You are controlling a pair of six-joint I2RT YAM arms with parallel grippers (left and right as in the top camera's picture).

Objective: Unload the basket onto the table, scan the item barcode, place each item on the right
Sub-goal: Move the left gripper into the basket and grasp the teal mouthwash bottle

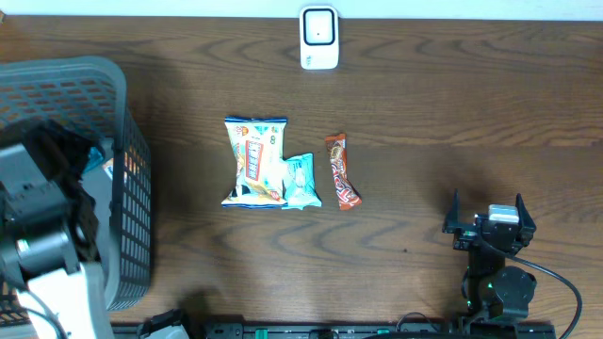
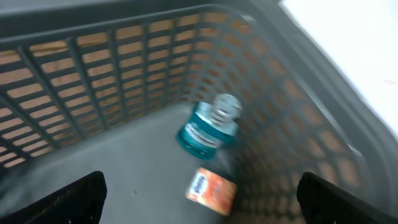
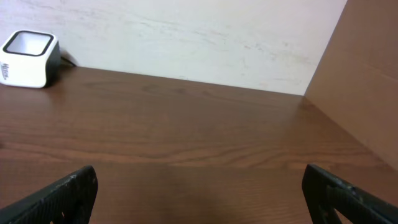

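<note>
- Closest to me, on the right side near the front edge of the dark wooden counter (image 1: 424,113), the right fingers (image 3: 56,196) stand wide apart with nothing between them. They point over bare wood toward the far wall.
- On the left side, the left arm (image 1: 38,235) reaches down into the grey slatted plastic basket (image 1: 66,75). The left fingers (image 2: 68,199) are also spread wide and grip nothing, hanging above the basket floor.
- Below them I see a small orange packet with a white label (image 2: 211,191) lying flat on the basket floor. Just beyond it, a teal bottle with a clear cap (image 2: 208,130) appears to lie with its cap toward the basket wall. This wrist view is blurred, so I cannot make out a barcode on either one.
- Further out, in the middle of the counter, three items lie flat in a row, well apart from both arms. A white, blue and orange snack bag (image 1: 254,162) is on the left. A small pale teal packet (image 1: 301,182) touches its lower right corner, and an orange-brown wrapped bar (image 1: 342,170) lies just beside that, apart from it.
- Farthest from me, the white box-shaped barcode scanner (image 1: 318,38) stands at the counter's far edge, near the centre, against the pale wall (image 3: 186,37).
</note>
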